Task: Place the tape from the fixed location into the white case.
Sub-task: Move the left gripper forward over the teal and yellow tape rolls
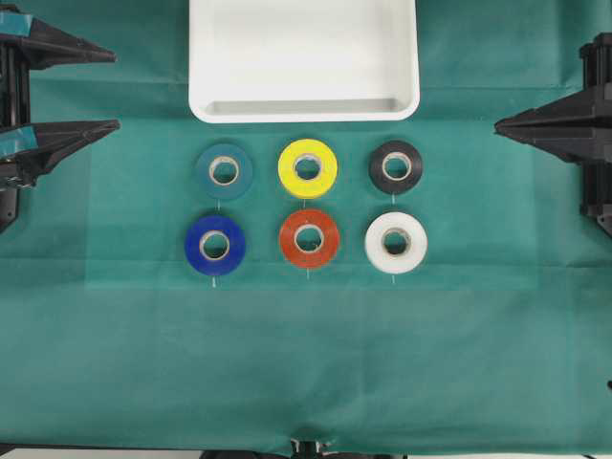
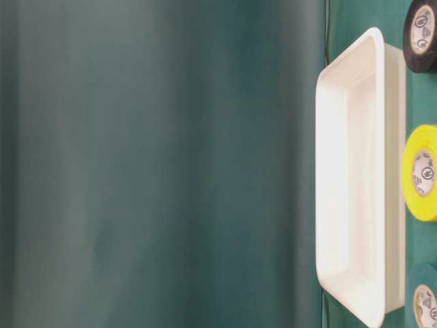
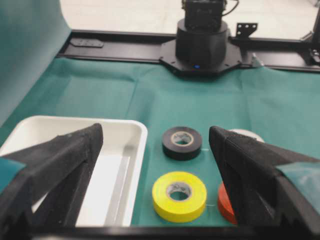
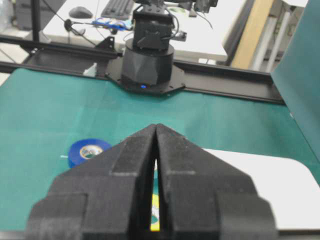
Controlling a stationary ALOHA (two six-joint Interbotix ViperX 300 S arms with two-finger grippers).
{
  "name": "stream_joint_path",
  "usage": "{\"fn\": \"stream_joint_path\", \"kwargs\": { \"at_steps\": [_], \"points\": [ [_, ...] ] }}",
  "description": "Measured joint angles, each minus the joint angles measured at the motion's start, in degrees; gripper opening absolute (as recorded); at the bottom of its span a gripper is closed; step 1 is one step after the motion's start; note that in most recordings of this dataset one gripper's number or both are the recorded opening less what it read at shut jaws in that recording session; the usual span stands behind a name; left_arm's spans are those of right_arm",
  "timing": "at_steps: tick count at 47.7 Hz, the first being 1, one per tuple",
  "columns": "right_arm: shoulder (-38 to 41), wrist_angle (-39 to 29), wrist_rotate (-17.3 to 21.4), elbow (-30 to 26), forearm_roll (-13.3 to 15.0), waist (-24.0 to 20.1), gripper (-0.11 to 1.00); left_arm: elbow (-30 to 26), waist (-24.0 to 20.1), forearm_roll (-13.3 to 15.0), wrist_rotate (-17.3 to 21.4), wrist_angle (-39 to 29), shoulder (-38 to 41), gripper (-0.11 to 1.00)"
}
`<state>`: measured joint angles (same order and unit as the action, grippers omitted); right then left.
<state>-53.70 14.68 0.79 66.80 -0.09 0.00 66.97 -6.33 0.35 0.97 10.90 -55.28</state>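
View is rotated. Blurred green backdrop (image 2: 157, 164) fills the left and middle. White case (image 2: 355, 184) runs vertically at right, rim raised, nothing in it. Along the right edge, on green cloth (image 2: 403, 96): black roll (image 2: 420, 35) top, yellow tape (image 2: 421, 173) middle, teal roll (image 2: 425, 297) bottom, all partly cropped.

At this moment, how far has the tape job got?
Nothing is done: the yellow tape sits on the cloth in the roll grid, and the white case holds nothing. In hand: the left gripper, jaws wide, faces it without touching. The right gripper is shut at its side. Grasp, lift and placement remain.
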Motion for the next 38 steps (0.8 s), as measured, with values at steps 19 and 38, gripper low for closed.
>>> {"fn": "stream_joint_path", "kwargs": {
  "at_steps": [19,38],
  "points": [
    [0.18,-0.62,0.00,-0.18,0.00,-0.09,0.00,-0.53,-0.09,0.00,0.00,1.41,2.37,0.98],
    [0.97,-0.70,0.00,-0.88,0.00,-0.09,0.00,-5.01,-0.09,-0.09,0.00,7.91,13.89,0.98]
  ]
}}
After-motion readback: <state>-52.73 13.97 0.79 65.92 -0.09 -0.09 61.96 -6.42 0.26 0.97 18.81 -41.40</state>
